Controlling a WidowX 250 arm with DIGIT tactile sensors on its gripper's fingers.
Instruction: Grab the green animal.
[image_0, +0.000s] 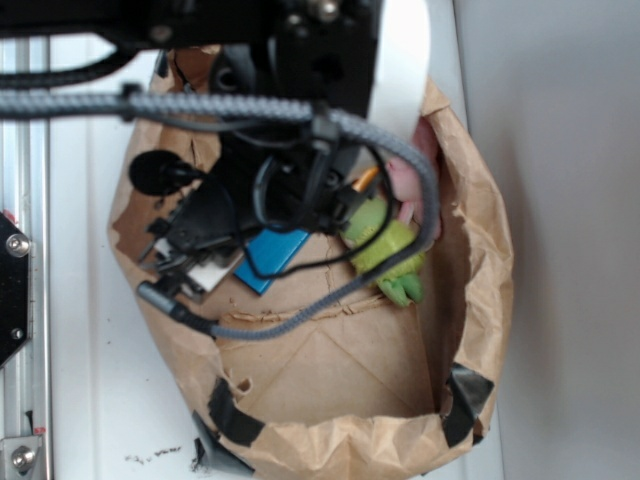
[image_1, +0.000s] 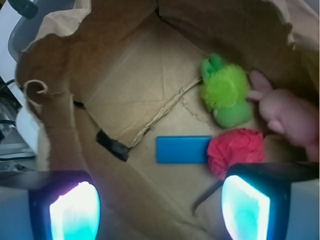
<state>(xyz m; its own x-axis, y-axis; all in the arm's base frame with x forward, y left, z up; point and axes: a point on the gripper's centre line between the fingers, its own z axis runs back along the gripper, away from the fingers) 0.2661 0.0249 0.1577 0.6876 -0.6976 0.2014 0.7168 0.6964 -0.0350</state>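
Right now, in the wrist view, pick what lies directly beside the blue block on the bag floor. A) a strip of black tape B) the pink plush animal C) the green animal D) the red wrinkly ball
D: the red wrinkly ball sits against the right end of the blue block, while the green animal lies farther up beside the pink plush animal, and the open gripper holds nothing.

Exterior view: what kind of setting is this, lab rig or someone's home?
Likely a lab test rig, not a home: an aluminium frame rail on a plain white surface, and a torn, taped paper bag as a bin holding the green animal and a blue block.
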